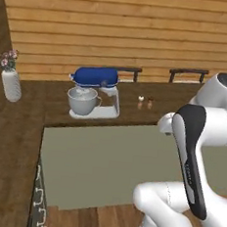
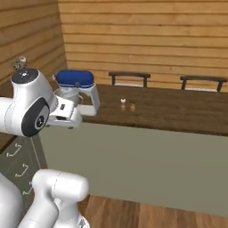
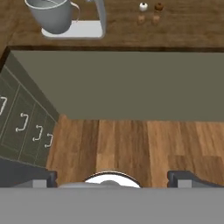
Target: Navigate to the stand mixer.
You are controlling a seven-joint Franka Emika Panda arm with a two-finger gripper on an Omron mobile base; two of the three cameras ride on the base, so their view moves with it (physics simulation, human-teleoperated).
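Dark blue head, white stand: the stand mixer [image 1: 94,95] sits at eleven o'clock, its silvery bowl [image 3: 53,15] showing no contents. Gripper [image 3: 113,177] fingers spread apart.

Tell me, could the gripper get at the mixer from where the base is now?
Probably not yet. The mixer sits back on the counter, with floor and the cabinet front between it and the gripper, which hangs low over the floor. Nothing blocks the way; the gap just looks too wide.
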